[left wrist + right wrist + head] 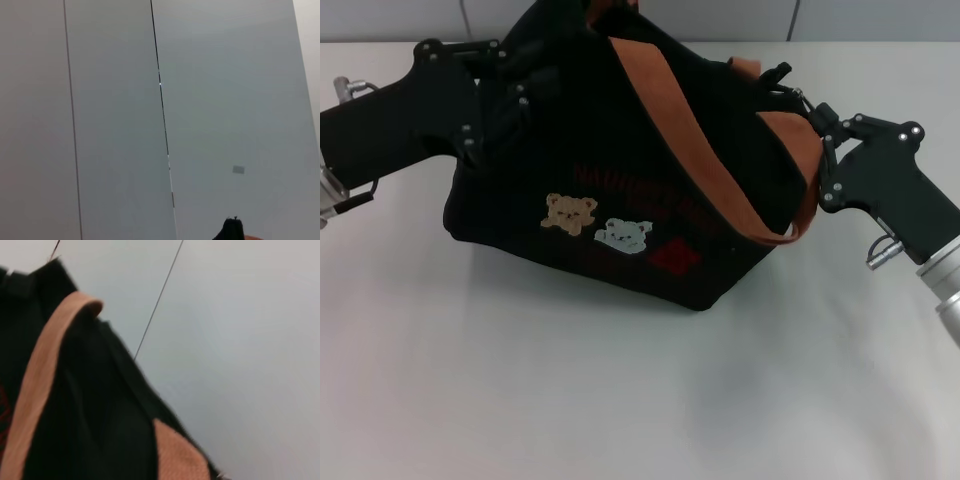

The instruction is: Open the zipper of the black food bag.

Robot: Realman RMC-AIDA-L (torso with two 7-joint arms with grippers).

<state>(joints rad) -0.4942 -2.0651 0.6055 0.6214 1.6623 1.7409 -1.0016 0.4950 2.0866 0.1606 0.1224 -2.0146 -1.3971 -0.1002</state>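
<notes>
The black food bag (620,150) is held tilted above the white table (620,400) in the head view, its bear patches and red lettering facing me. An orange-brown strap (690,130) runs diagonally across its front. My left gripper (510,85) is pressed against the bag's upper left end. At the upper right corner, my right gripper (805,105) is beside the strap's end. The zipper along the top edge is hidden. In the right wrist view the bag (90,415) and a strap (35,390) show close up.
The table stretches bare in front of the bag. A grey panelled wall (225,100) stands behind it and fills the left wrist view, where a small black tip (230,231) pokes in at the lower edge.
</notes>
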